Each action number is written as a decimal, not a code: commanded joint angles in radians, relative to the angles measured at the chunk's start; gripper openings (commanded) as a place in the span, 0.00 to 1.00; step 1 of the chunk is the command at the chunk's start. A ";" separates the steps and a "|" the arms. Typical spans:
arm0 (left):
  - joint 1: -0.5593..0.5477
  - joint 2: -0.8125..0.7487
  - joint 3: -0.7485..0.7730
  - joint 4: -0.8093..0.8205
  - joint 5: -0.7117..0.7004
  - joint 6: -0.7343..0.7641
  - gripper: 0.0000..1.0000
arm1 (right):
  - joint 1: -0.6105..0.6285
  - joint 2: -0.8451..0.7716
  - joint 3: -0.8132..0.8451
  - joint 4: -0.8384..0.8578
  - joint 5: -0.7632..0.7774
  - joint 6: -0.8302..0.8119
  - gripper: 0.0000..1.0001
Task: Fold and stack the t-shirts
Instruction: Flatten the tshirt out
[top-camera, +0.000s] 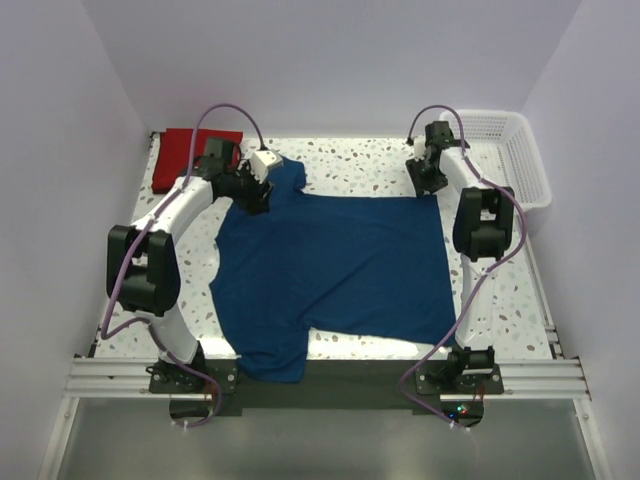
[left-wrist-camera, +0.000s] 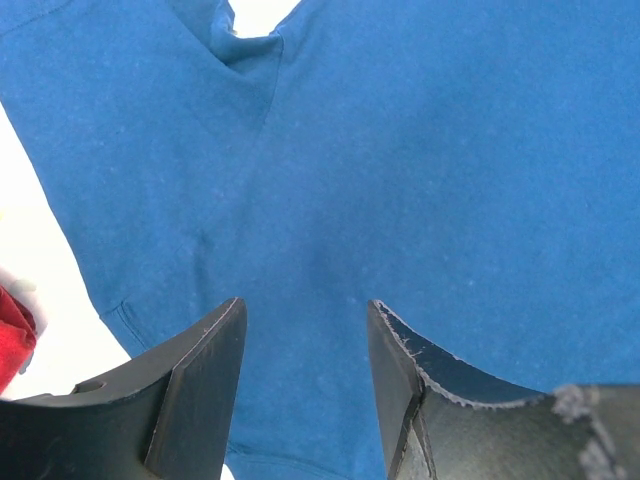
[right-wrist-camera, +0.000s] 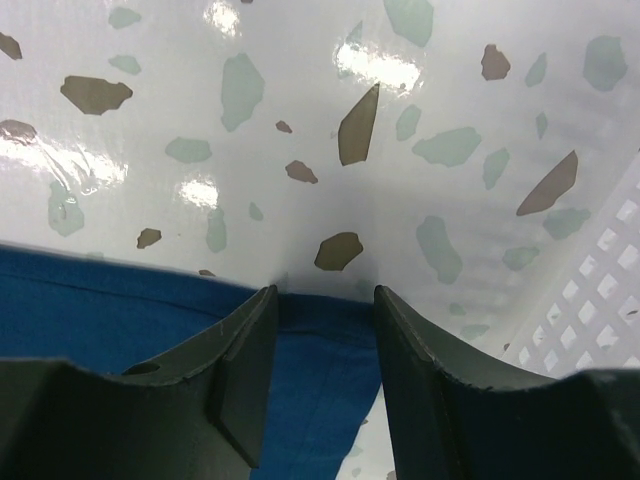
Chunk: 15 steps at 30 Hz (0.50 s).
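Nearest the arm bases, one short sleeve of the dark navy blue cotton t-shirt (top-camera: 330, 260) is drooping past the near edge of the speckled white table (top-camera: 360, 160). The body is lying spread flat and unfolded across the middle, with its hem running along the right side. That open spread is likely giving both arms a clean far edge to take for a first fold, so the folding looks barely begun.

Farther back, the left hand (top-camera: 255, 192) is hovering over the shirt's far shoulder, by the other sleeve. Its wrist view is showing the fingers standing apart, with blue cloth beneath the gap and nothing pinched. The right hand (top-camera: 428, 182) is reaching down at the far hem corner, fingers likewise apart. The cloth's edge is sitting just between the tips, a placement suited to closing on that corner.

At the far left corner, the bright red t-shirt (top-camera: 190, 150) is lying as a compact, folded-looking block, probably waiting as the base of the stack. At the far right, the white plastic lattice basket (top-camera: 515, 150) is sitting by the table's edge.
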 joint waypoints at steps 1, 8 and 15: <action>0.008 0.013 0.056 0.043 0.026 -0.031 0.57 | -0.014 0.025 0.007 -0.102 -0.020 0.024 0.48; 0.008 0.007 0.058 0.048 0.024 -0.031 0.57 | -0.023 -0.056 -0.013 -0.018 -0.007 0.061 0.52; 0.008 -0.017 0.038 0.053 0.026 -0.029 0.57 | -0.028 -0.085 0.026 -0.003 0.032 0.097 0.54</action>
